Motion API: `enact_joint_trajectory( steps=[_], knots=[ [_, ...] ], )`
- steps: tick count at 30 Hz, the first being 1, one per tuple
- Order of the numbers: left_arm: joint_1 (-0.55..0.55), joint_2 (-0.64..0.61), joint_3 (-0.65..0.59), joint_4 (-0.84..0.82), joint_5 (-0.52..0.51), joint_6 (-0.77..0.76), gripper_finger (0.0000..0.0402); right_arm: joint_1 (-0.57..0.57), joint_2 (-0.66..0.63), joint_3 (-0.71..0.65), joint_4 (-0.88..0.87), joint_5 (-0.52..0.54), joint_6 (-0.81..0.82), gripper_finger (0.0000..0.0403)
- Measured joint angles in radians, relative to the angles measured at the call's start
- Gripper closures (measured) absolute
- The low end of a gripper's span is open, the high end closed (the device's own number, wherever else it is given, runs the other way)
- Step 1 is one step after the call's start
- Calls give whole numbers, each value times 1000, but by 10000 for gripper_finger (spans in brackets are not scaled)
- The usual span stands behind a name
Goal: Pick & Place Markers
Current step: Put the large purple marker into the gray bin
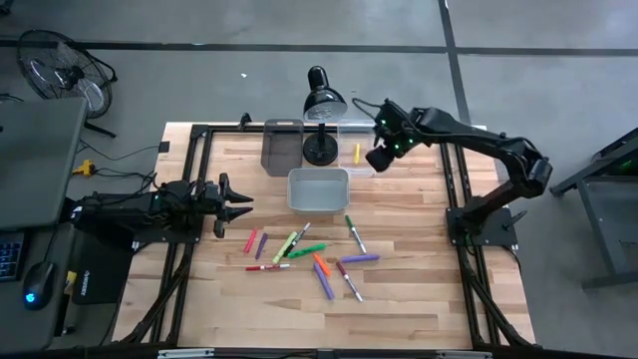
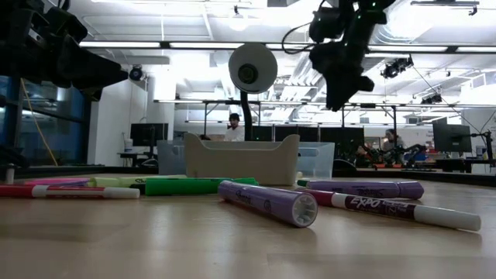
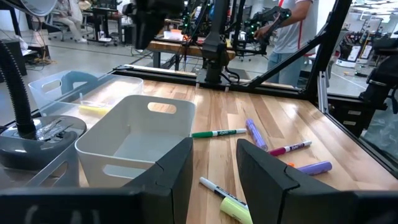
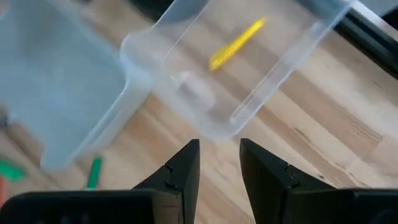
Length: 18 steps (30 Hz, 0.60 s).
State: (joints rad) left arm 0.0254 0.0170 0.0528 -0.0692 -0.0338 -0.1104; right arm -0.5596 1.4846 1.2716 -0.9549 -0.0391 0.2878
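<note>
One thin yellow marker (image 1: 357, 154) lies in the clear plastic bin (image 1: 360, 172), upper centre; the other capped markers (image 1: 321, 261) lie scattered mid-desk. Right gripper (image 1: 377, 158) hovers there, jaws parted, empty; left gripper (image 1: 239, 206) waits, parted, empty.

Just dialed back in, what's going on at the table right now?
The right gripper hangs open and empty above the clear plastic bin, where one yellow marker already lies. The left gripper waits open at the table's left side, holding nothing. The rest of the coloured markers lie scattered on the wooden table in front of the white bin.
</note>
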Motion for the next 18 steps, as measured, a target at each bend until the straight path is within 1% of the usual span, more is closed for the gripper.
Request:
enact_joint_trajectory(
  steps=[9, 15, 18],
  knots=[
    [0, 0, 0, 0, 0, 0, 279, 145, -34, 0, -111, -20, -269, 299],
    [0, 0, 0, 0, 0, 0, 279, 267, -34, -13, -148, -66, -375, 299],
    [0, 0, 0, 0, 0, 0, 279, 336, -34, -37, -149, -86, -400, 300]
  ],
)
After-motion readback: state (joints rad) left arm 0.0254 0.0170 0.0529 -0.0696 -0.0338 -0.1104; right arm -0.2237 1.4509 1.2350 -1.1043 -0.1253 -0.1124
